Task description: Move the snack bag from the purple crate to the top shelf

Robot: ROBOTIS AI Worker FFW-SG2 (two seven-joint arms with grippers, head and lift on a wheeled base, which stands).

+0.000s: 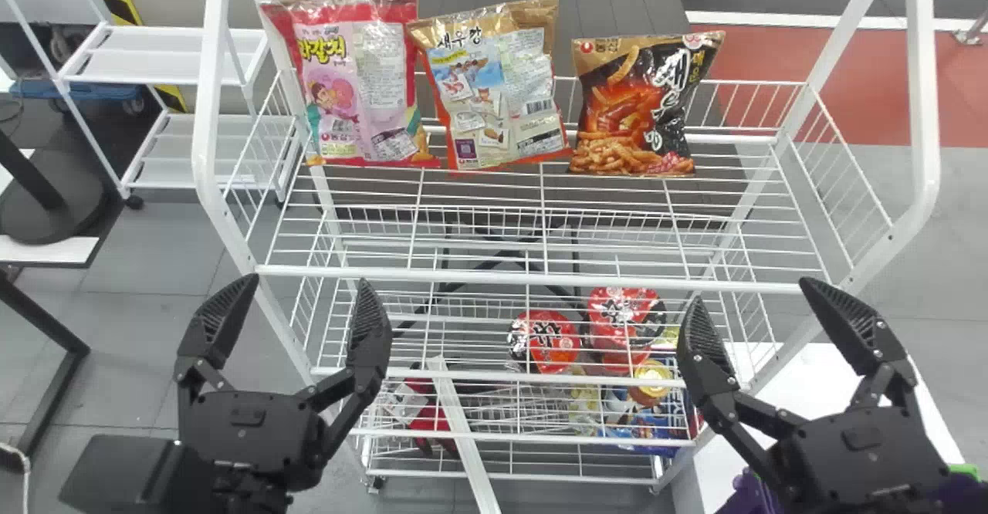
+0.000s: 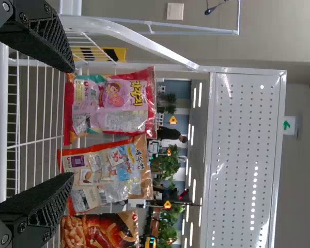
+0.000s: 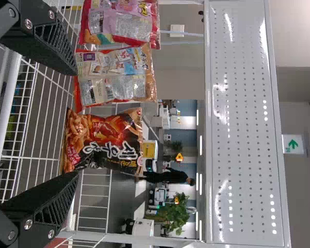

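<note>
The black snack bag (image 1: 641, 105), probably the one for this task, stands on the top shelf (image 1: 478, 275) at the right, apart from the brown snack bag (image 1: 498, 89), and the purple crate (image 1: 747, 492) is low at the near right. Both the left gripper (image 1: 309, 282) and the right gripper (image 1: 750, 292) have their fingers spread, with nothing between them. If the right gripper goes forward again too low, it could hit the near rail (image 1: 664, 283), and this shaking may make the upright bag slide or fall over.
</note>
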